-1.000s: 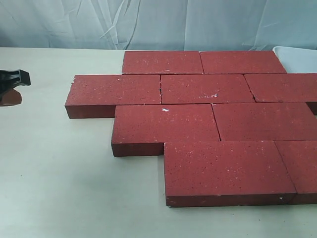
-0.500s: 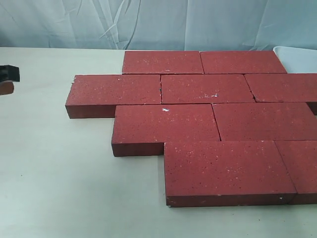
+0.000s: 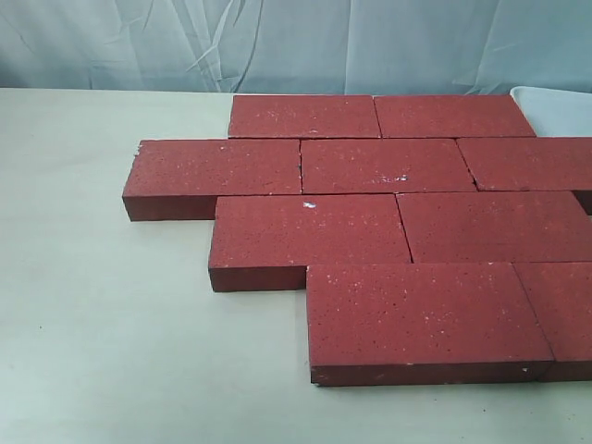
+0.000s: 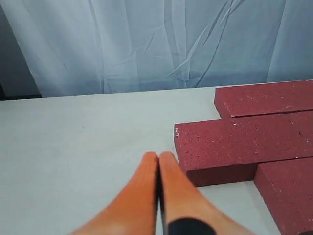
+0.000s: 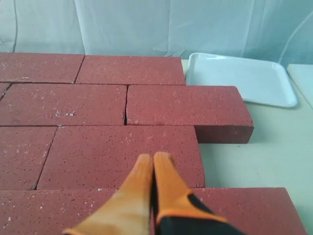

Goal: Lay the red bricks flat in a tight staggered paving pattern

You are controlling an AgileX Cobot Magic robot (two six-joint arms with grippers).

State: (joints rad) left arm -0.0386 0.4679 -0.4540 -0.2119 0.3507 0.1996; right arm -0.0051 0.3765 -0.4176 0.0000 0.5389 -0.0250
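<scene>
Several red bricks [image 3: 388,213] lie flat on the table in four staggered rows, touching edge to edge. Neither gripper shows in the exterior view. The left wrist view has my left gripper [image 4: 159,155] shut and empty above bare table, a short way from the left end of the red bricks [image 4: 239,144]. Over the right side of the red bricks [image 5: 122,152], my right gripper [image 5: 154,157] hangs shut with nothing held.
A white tray [image 5: 239,76] sits on the table beside the far right bricks; its corner shows as the white tray [image 3: 555,106] in the exterior view. A pale curtain [image 3: 277,42] backs the table [image 3: 92,305].
The left gripper, seen at the left edge of the exterior view, slid left and out of that view. The bricks have not moved.
</scene>
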